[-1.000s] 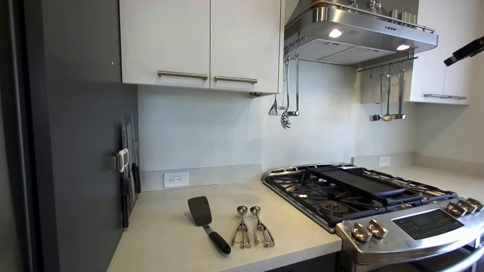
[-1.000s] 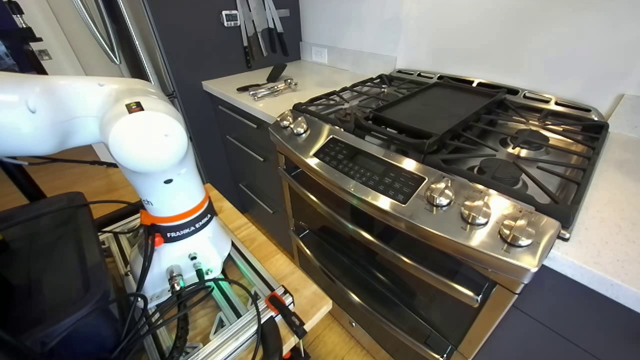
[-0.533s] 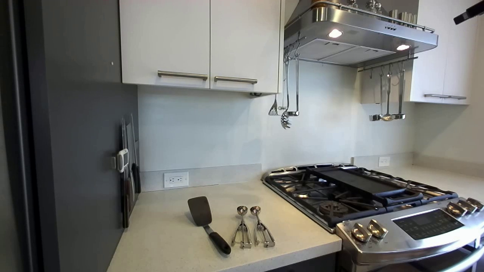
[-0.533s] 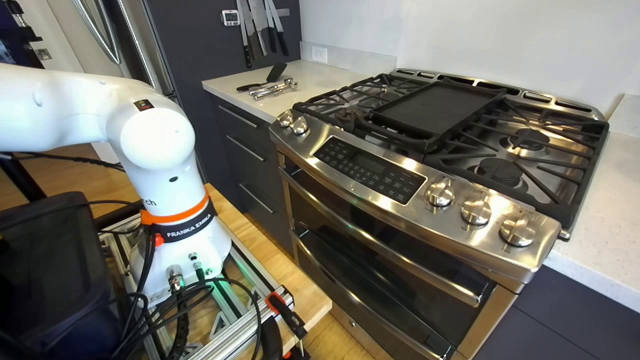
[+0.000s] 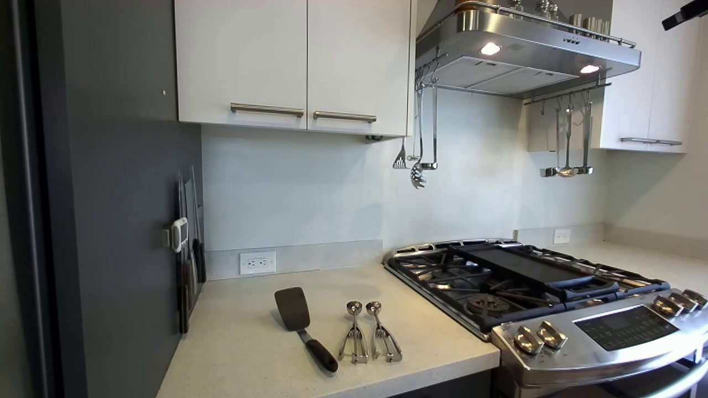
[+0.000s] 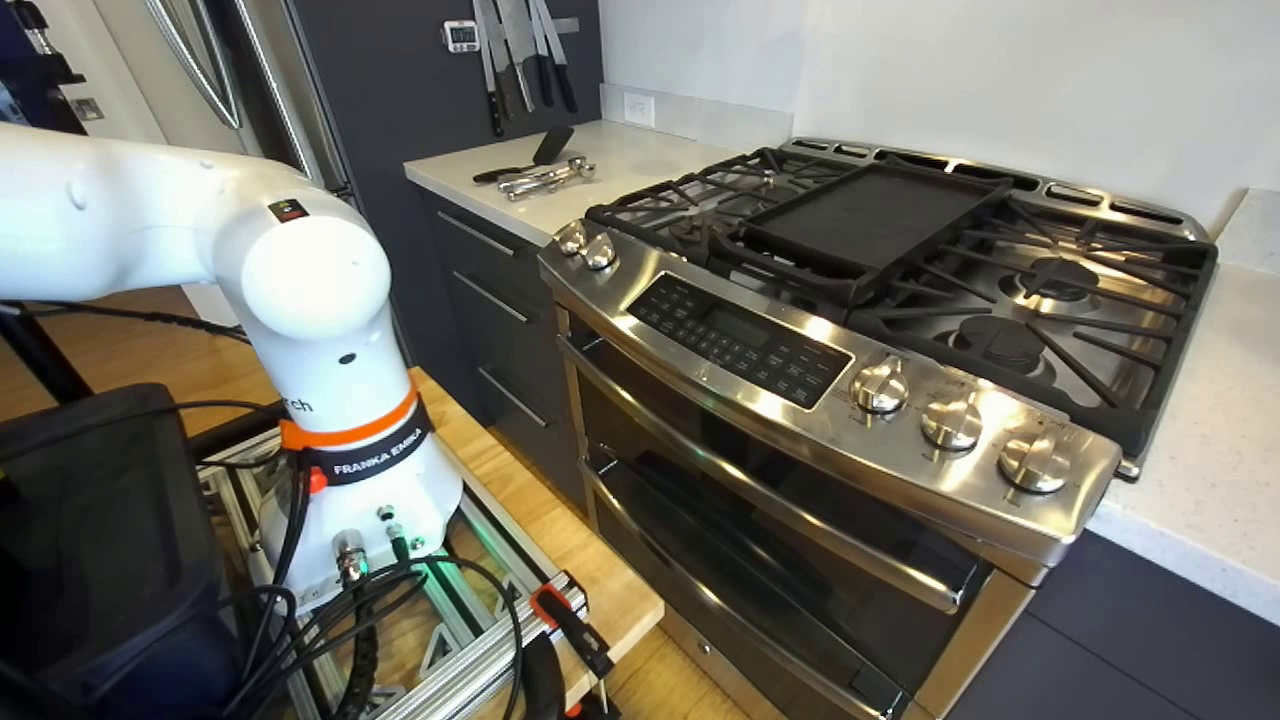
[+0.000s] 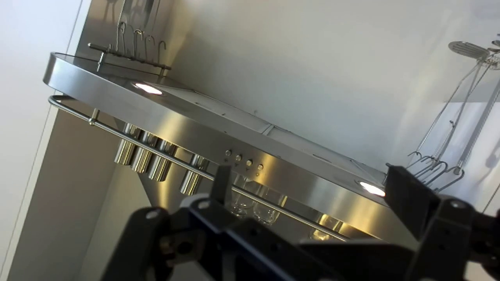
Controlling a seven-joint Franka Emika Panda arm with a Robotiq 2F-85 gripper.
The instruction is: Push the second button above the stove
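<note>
The steel hood [image 5: 520,36] hangs above the stove [image 5: 581,356]; the stove also shows in an exterior view [image 6: 830,432]. A row of several small round buttons [image 5: 571,40] is on the hood's front edge. In the wrist view, which looks upside down, the button row [image 7: 244,160] is at the picture's middle. My gripper [image 7: 310,171] is wide open and empty, its fingers [image 7: 222,183] far apart. One finger shows just below the buttons in that picture; how far off cannot be told. In an exterior view only a dark gripper tip [image 5: 685,15] shows at the upper right.
A rail [image 7: 195,170] runs along the hood, with metal cups [image 7: 142,154] and glasses [image 7: 265,208] behind it. Utensils [image 5: 568,138] hang at the hood's sides. A white cabinet [image 5: 354,61] is beside it. A spatula [image 5: 293,309] and two scoops [image 5: 354,337] lie on the counter.
The gripper tip has moved up and slightly right in an exterior view, mostly in the first half second. The arm's elbow has shifted a little right. The gripper touches nothing visible.
</note>
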